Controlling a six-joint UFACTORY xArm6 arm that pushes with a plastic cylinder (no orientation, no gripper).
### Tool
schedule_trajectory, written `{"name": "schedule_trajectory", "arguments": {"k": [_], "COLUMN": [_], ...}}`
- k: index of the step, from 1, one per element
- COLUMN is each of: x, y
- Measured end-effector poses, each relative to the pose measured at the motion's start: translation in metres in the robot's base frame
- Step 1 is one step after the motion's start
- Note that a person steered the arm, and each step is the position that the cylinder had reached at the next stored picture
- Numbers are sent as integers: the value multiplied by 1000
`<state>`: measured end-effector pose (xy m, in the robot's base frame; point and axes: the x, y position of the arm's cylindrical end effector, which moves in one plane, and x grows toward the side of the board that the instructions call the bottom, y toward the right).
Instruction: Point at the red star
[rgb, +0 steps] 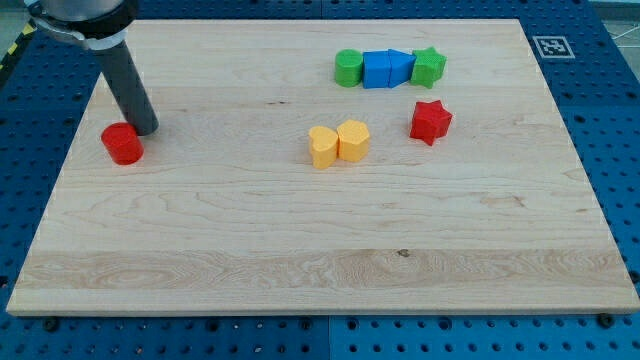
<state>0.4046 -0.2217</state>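
Note:
The red star (431, 122) lies on the wooden board, right of centre and below the row of blocks at the view's top. My tip (146, 129) rests on the board far to the view's left, just up and right of a red cylinder (122, 144), almost touching it. The rod slants up to the top left corner. The tip is a long way left of the red star, with two yellow blocks between them.
Two yellow blocks (338, 143) sit side by side near the board's centre. A row at the top holds a green cylinder (348, 68), two blue blocks (387, 70) and a green star (429, 67). The wooden board (300, 260) lies on a blue perforated table.

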Motion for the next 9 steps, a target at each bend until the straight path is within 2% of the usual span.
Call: {"name": "schedule_trajectory", "arguments": {"k": [1,2,5,9], "x": [0,0,-34,-35], "y": [-1,28,166,290]}}
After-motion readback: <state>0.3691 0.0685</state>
